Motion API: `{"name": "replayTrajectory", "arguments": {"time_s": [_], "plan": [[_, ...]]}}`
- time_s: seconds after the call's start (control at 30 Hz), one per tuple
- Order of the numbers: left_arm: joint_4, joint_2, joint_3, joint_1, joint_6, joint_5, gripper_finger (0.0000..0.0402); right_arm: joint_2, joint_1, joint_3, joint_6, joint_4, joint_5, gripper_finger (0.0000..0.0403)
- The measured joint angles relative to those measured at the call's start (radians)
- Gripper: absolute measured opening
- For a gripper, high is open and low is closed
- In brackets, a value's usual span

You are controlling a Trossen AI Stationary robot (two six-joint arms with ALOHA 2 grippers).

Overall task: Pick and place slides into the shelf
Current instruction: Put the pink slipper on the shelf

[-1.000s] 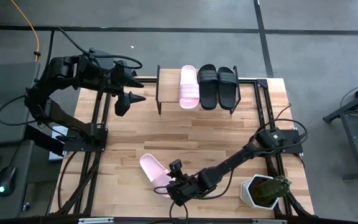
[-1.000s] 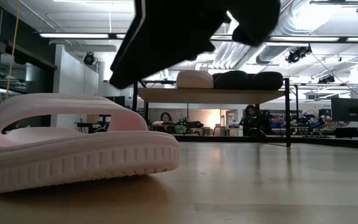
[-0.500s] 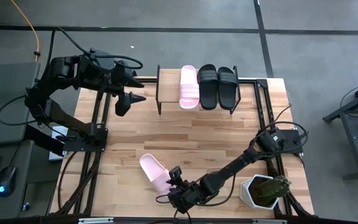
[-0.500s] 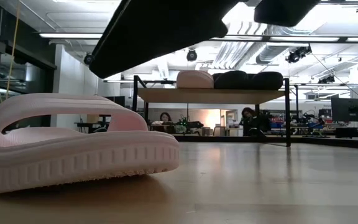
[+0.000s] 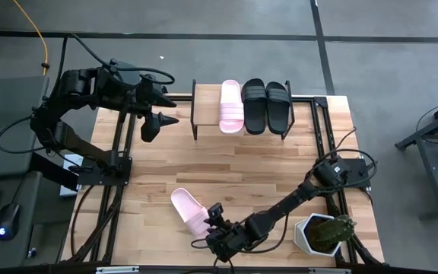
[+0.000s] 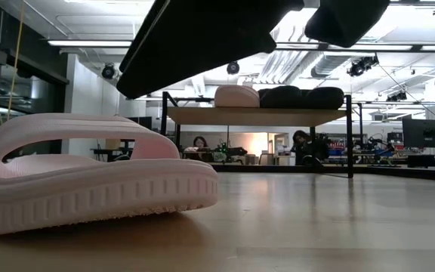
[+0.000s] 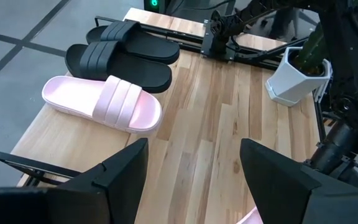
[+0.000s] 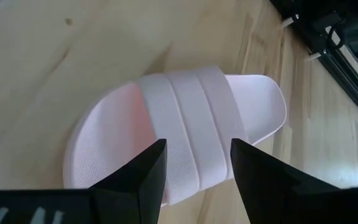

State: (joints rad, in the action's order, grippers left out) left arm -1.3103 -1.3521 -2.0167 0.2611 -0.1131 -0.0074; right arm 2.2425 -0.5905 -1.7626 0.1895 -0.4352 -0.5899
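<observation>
One pale pink slide [image 5: 188,211] lies sole-down on the table near its near edge; it fills the lower left of the low view [image 6: 89,181]. My right gripper [image 5: 210,234] hovers open just above its near end. In the right wrist view the fingers [image 8: 138,177] stand above the wide strap [image 8: 191,134] without touching it. The shelf [image 5: 204,106] stands at the far edge. On it sit the other pink slide [image 5: 230,106] and two black slides [image 5: 266,105]. My left gripper [image 5: 162,120] waits open, in the air left of the shelf.
A white pot with a green plant [image 5: 322,232] stands at the near right corner, beside my right arm. Black metal frames run along the table's left [image 5: 120,152] and right edges. Bare wood [image 5: 234,164] lies between the shelf and the loose slide. People sit far behind the table.
My right gripper has moved a little toward the table's near edge, staying open over the pink slide's near end. The slide has not moved.
</observation>
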Motion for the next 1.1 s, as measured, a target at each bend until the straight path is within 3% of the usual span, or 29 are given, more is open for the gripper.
{"name": "replayTrajectory", "arguments": {"time_s": [0.47, 0.6, 0.83, 1.1], "plan": [[0.000, 0.000, 0.000, 0.000, -0.007, 0.000, 0.0244, 0.084, -0.004, -0.002, -0.006, 0.034, -0.013, 0.0169], [0.000, 0.000, 0.000, 0.000, -0.008, 0.000, 0.0244, 0.084, -0.006, -0.002, -0.004, 0.058, -0.088, 0.0169], [0.000, 0.000, 0.000, 0.000, -0.014, 0.000, 0.0244, 0.093, -0.005, -0.001, 0.015, 0.061, -0.112, 0.0169], [0.000, 0.000, 0.000, 0.000, -0.016, 0.000, 0.0244, 0.108, -0.003, -0.001, -0.010, 0.056, -0.218, 0.0169]]}}
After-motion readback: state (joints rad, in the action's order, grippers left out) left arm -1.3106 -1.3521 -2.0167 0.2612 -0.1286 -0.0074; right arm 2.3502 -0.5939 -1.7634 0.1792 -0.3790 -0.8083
